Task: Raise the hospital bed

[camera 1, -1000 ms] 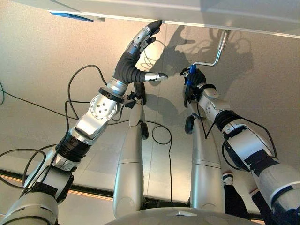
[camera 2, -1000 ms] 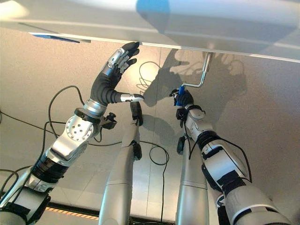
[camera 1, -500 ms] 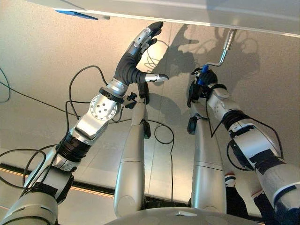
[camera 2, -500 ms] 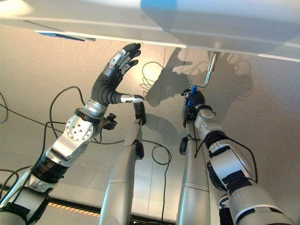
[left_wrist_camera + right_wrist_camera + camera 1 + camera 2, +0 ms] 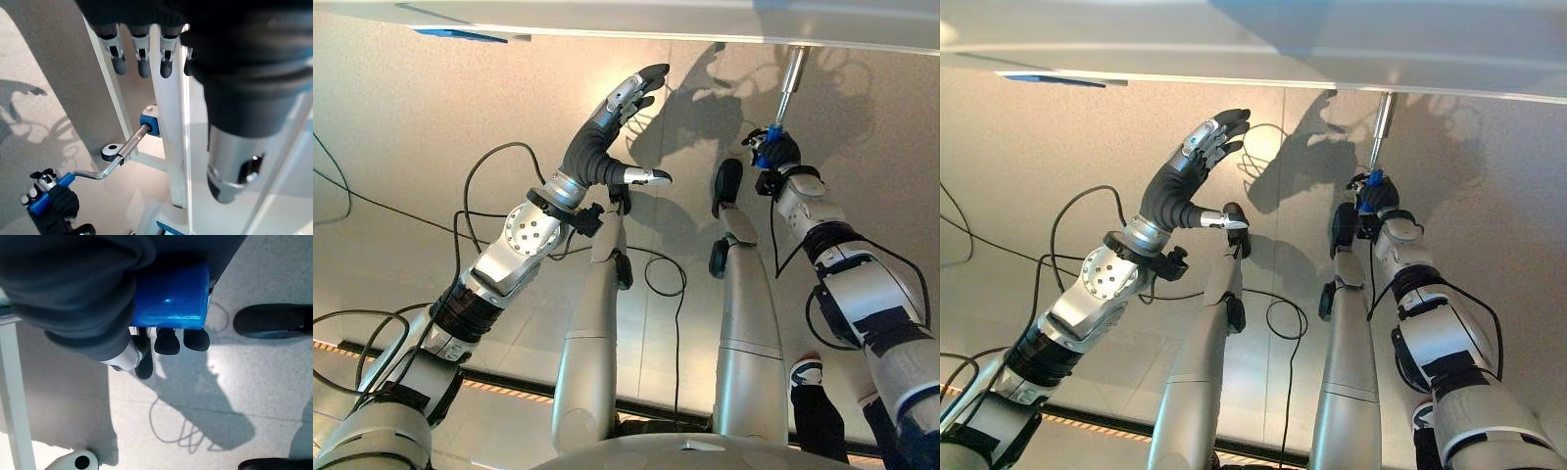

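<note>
Right hand point(image 5: 773, 152) curled tight round the blue grip point(image 5: 168, 296) of the crank point(image 5: 117, 156) under the bed edge point(image 5: 607, 20). Left hand point(image 5: 607, 127) raised just below that edge, fingers straight and spread, holding nothing.

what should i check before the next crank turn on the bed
1. Right hand grip: fingers curled round the blue crank handle. Ok.
2. Crank seated in the blue socket on the bed frame: the shaft runs into it in the left wrist view. Ok.
3. Left hand out of the crank's sweep: open, raised near the bed's underside, off to the side of the crank. Ok.
4. Floor below the crank: a robot foot shows close by in the right wrist view. Not ok.
5. Bed height reached: cannot tell.
</note>
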### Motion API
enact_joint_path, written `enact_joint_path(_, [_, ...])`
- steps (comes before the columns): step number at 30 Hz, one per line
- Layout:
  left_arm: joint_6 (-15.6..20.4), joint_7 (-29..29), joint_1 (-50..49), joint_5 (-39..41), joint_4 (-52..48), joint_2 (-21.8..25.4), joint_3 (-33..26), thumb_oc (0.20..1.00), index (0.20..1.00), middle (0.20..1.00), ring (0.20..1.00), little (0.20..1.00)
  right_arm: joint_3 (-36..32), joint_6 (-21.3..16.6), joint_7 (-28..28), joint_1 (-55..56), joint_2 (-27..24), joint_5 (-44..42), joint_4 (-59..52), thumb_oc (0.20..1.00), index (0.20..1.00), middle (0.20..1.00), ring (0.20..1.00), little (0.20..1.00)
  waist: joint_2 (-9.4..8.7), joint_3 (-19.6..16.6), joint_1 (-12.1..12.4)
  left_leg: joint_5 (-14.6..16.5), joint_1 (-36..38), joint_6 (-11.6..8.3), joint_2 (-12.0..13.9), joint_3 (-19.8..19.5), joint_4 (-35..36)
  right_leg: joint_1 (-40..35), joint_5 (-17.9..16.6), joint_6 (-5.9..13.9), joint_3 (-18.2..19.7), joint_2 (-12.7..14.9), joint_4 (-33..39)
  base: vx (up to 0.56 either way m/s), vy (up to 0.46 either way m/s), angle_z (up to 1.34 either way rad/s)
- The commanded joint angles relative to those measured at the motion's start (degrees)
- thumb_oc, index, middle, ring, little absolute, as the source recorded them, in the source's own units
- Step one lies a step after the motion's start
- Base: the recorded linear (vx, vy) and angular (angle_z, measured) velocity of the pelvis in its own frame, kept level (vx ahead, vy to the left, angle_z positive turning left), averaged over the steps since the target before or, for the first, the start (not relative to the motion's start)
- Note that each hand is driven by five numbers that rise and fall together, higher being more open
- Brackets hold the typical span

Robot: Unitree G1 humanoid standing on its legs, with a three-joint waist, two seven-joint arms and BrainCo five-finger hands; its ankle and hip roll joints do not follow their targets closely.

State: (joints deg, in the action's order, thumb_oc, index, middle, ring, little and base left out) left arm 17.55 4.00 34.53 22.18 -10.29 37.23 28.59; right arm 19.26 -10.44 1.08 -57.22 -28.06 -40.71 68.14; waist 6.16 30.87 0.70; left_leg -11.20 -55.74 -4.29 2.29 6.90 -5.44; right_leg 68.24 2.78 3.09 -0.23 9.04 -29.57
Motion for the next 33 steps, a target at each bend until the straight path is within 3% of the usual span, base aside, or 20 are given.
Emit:
enact_joint_path(1, [3.7,-0.5,-2.5,0.5,-6.6,-0.4,-1.7,1.000,1.000,1.000,1.000,1.000,-5.9,-1.2,-6.1,5.6,-14.6,-5.1,4.3,0.200,0.200,0.200,0.200,0.200,3.68,-1.1,-2.9,8.5,2.2,-0.66,1.1,-0.1,-8.5,-5.7,-7.2,6.52,-0.6,-2.4,11.2,0.00,0.000,0.00])
enact_joint_path(5, [3.7,1.1,-6.0,-2.1,-7.9,2.6,-7.0,1.000,1.000,1.000,1.000,1.000,-10.7,-8.5,-8.2,21.6,-11.4,-6.8,-23.5,0.200,0.200,0.200,0.200,0.200,0.86,-1.1,-6.1,8.3,2.1,-0.75,1.1,-0.2,-8.5,-6.2,-7.6,6.44,-0.7,-2.8,11.8,0.00,-0.024,0.02])
enact_joint_path(6, [3.6,1.1,-6.2,-2.1,-8.0,2.7,-6.9,1.000,1.000,1.000,1.000,1.000,-11.0,-8.4,-8.5,22.3,-11.2,-6.5,-24.2,0.200,0.200,0.200,0.200,0.200,0.74,-1.1,-6.1,8.3,2.2,-0.75,1.1,-0.2,-8.5,-6.4,-7.6,6.45,-0.7,-2.7,11.7,-0.01,-0.037,0.02])
enact_joint_path(7, [3.9,1.6,-8.0,-2.6,-8.2,4.1,-9.6,1.000,1.000,1.000,1.000,1.000,-14.9,-11.5,-8.2,29.8,-10.0,-6.2,-35.2,0.200,0.200,0.200,0.200,0.200,-0.17,-1.1,-7.2,8.3,2.1,-0.72,1.0,-0.6,-8.6,-6.5,-7.7,6.47,-0.8,-2.6,11.8,0.00,0.000,0.00])
enact_joint_path(12, [4.3,2.2,-11.3,-4.4,-8.9,7.5,-13.9,1.000,1.000,1.000,1.000,1.000,-21.7,-15.6,-6.4,39.8,-6.8,-6.9,-52.6,0.200,0.200,0.200,0.200,0.200,-1.54,-1.1,-8.4,8.4,2.2,-0.56,0.7,-1.1,-8.9,-7.4,-8.0,6.62,-1.3,-2.3,11.9,0.00,0.000,0.00])
enact_joint_path(17, [4.6,1.6,-14.3,-4.7,-10.9,9.5,-18.3,1.000,1.000,1.000,1.000,1.000,-24.4,-16.7,-4.0,44.6,-6.2,-7.2,-64.7,0.200,0.200,0.200,0.200,0.200,-2.62,-1.1,-9.2,8.4,2.4,-0.65,0.6,-1.4,-8.9,-8.5,-8.4,6.72,-1.5,-2.1,12.8,0.00,0.008,0.01])
enact_joint_path(25, [5.2,-0.1,-17.2,-3.2,-13.3,9.5,-22.0,1.000,1.000,1.000,1.000,1.000,-24.9,-17.1,0.3,46.9,-6.3,-10.5,-74.7,0.200,0.200,0.200,0.200,0.200,-3.68,-1.1,-9.2,8.3,3.0,-0.82,0.7,-1.7,-8.9,-10.2,-8.6,6.75,-1.9,-2.2,13.7,0.00,0.007,0.02])
enact_joint_path(31, [6.2,-2.4,-18.0,0.3,-15.0,10.6,-23.2,1.000,1.000,1.000,1.000,1.000,-16.5,-13.1,7.6,47.1,-9.5,-13.9,-83.4,0.200,0.200,0.200,0.200,0.200,-4.55,-1.1,-8.8,8.1,4.1,-0.86,0.7,-2.0,-8.7,-11.7,-8.8,6.64,-2.0,-2.3,14.2,0.00,0.000,0.00])
enact_joint_path(33, [6.3,-3.9,-16.7,3.5,-15.1,10.1,-21.1,1.000,1.000,1.000,1.000,1.000,-7.8,-9.7,10.1,42.9,-11.2,-14.6,-83.2,0.200,0.200,0.200,0.200,0.200,-4.58,-1.1,-8.1,7.9,4.4,-0.74,0.7,-2.1,-8.7,-12.3,-9.0,6.53,-2.2,-2.2,14.4,0.00,0.000,0.00])
